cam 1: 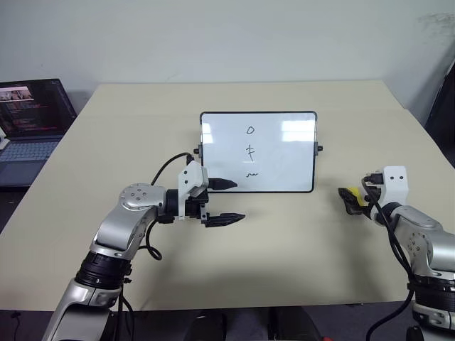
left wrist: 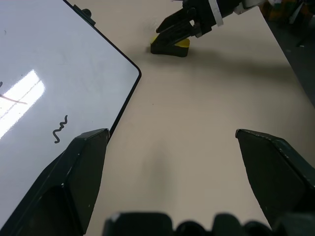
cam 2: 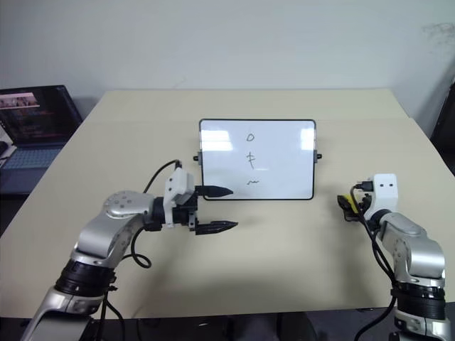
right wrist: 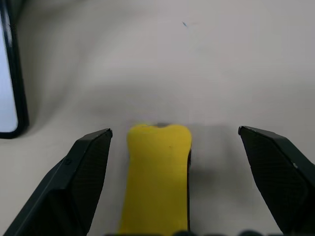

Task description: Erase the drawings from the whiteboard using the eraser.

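Plainly, left fingers [cam 1: 226, 200] apart beside whiteboard [cam 1: 284, 153], right fingers [right wrist: 172, 182] spread, straddling eraser [right wrist: 157, 177].

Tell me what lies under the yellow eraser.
The eraser rests on the beige table, between the right end effector's open fingers. Its dark base shows along one edge; the table directly beneath it is covered.

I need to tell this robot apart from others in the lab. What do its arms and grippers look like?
Silver-grey metal arms with black joint rings and loose black cables. Each wrist carries a white block; left gripper and right gripper have two black pointed fingers.
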Available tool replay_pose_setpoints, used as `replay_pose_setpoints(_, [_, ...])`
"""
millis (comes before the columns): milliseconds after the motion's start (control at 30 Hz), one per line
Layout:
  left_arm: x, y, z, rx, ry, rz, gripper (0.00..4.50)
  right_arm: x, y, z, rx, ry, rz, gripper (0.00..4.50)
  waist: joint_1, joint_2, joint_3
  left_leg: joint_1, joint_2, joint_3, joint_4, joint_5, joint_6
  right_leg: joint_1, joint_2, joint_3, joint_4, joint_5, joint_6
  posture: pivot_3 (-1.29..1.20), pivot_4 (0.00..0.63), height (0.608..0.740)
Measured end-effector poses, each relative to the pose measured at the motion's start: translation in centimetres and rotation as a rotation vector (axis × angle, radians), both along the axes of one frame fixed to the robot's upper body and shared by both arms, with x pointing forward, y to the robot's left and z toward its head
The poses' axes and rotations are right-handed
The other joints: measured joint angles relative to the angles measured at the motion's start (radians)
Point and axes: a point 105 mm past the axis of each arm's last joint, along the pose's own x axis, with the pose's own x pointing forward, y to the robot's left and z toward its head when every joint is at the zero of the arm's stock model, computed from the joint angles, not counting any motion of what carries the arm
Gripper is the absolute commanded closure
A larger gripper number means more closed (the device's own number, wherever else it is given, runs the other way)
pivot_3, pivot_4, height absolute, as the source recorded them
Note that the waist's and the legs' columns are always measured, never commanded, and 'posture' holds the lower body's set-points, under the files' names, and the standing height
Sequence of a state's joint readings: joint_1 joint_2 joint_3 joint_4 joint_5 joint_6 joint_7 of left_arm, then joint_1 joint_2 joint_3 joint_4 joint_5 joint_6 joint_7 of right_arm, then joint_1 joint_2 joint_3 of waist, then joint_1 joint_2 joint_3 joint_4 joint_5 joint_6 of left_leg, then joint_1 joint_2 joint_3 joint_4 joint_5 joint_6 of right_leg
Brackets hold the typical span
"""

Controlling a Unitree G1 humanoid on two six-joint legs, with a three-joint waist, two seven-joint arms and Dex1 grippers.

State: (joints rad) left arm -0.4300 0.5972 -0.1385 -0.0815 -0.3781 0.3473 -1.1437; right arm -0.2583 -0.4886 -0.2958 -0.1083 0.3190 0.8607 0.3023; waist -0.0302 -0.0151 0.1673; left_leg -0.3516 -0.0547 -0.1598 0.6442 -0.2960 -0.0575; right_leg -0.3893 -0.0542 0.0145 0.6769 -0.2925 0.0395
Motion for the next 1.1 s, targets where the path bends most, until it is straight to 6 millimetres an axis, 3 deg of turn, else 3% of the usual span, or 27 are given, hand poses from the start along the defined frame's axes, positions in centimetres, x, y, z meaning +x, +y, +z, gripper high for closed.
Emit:
replay_pose_setpoints(267, [0.1, 0.0, 0.0, 0.001, 0.005, 0.01, 0.0, 0.0, 0.0, -0.1, 0.013, 0.003, 0.001, 3.37, 0.0, 0.0, 0.0, 0.0, 0.0, 0.0, 0.0, 0.0, 0.0, 0.0, 0.0, 0.0, 0.0, 0.0, 0.0, 0.0, 0.15, 0.74])
replay_pose_setpoints(500, [0.7, 0.4, 0.3, -0.012, -0.007, 0.07, 0.0, -0.1, -0.1, 0.0, 0.018, -0.005, -0.003, 3.4, 0.0, 0.0, 0.0, 0.0, 0.0, 0.0, 0.0, 0.0, 0.0, 0.0, 0.0, 0.0, 0.0, 0.0, 0.0, 0.0, 0.15, 0.74])
replay_pose_setpoints(600, [1.8, 0.9, 0.7, -0.004, -0.035, 0.165, 0.0, -1.1, 0.6, 0.9, -0.048, -0.067, 0.047, 3.4, 0.001, 0.0, 0.0, -0.001, 0.001, -0.001, 0.0, 0.0, 0.0, -0.001, -0.001, 0.0, 0.0, 0.0, 0.0, 0.0, 0.15, 0.74])
replay_pose_setpoints(833, [4.6, 2.5, 3.7, -0.039, -0.065, 0.378, 0.0, -1.8, 6.6, 5.4, -0.227, -0.333, 0.245, 3.4, -0.004, 0.0, 0.0, -0.001, 0.001, 0.0, 0.001, 0.0, -0.001, -0.001, 0.0, 0.0, 0.001, 0.001, 0.001, 0.0, 0.15, 0.74])
replay_pose_setpoints(967, [5.7, 2.6, 5.7, -0.051, -0.093, 0.439, 0.0, 0.1, 11.3, 7.1, -0.265, -0.455, 0.368, 3.4, -0.004, 0.0, 0.001, 0.0, 0.0, 0.001, 0.001, 0.002, -0.003, -0.001, 0.001, -0.001, 0.001, 0.001, 0.001, 0.0, 0.15, 0.74])
replay_pose_setpoints(1100, [6.3, 3.1, 6.0, -0.045, -0.083, 0.462, 0.0, 2.2, 14.0, 8.8, -0.293, -0.536, 0.435, 3.4, -0.002, 0.0, 0.001, -0.002, -0.001, 0.0, 0.001, 0.002, -0.004, -0.002, 0.001, -0.001, 0.0, 0.001, 0.001, 0.0, 0.15, 0.74])
